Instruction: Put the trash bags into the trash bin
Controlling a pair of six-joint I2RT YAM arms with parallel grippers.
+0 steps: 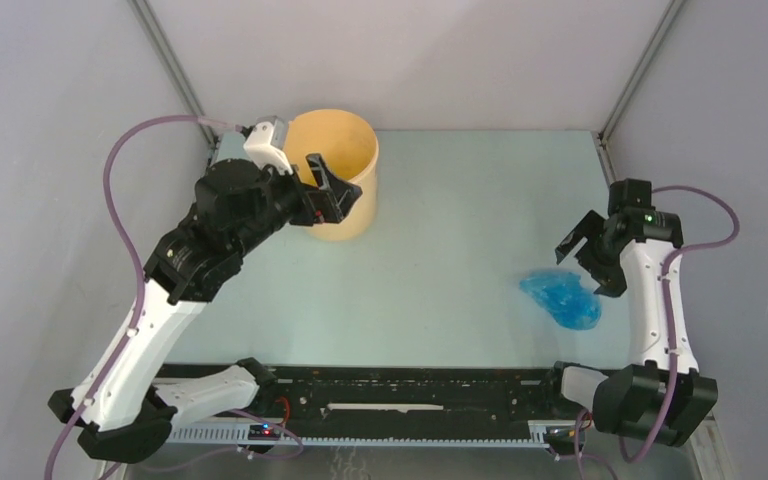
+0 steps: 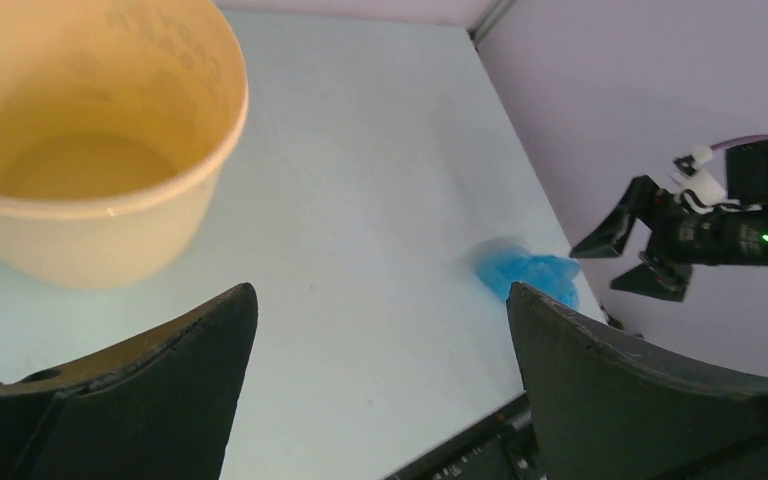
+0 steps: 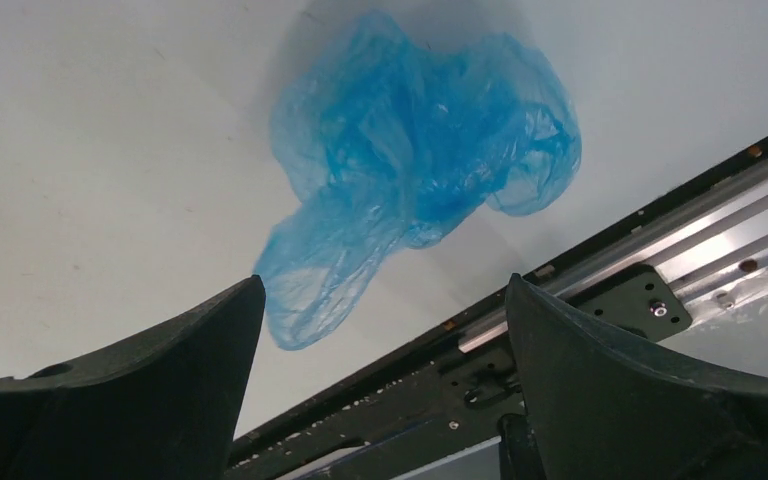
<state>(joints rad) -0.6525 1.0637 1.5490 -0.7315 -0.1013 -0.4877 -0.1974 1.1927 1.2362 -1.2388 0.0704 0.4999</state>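
A crumpled translucent blue trash bag (image 1: 562, 298) lies on the table at the right, near the front edge; it also shows as the bag (image 3: 415, 170) below the right wrist and as a small blue heap (image 2: 528, 272) in the left wrist view. My right gripper (image 1: 590, 260) hovers just above and right of it, open and empty. The pale yellow trash bin (image 1: 345, 165) stands upright at the back left, its inside (image 2: 70, 160) bare. My left gripper (image 1: 332, 190) is open over the bin's near rim, holding nothing.
A black rail (image 1: 410, 390) runs along the table's front edge, close to the bag. Grey walls close in both sides and the back. The right arm (image 2: 720, 225) shows across the table from the left wrist.
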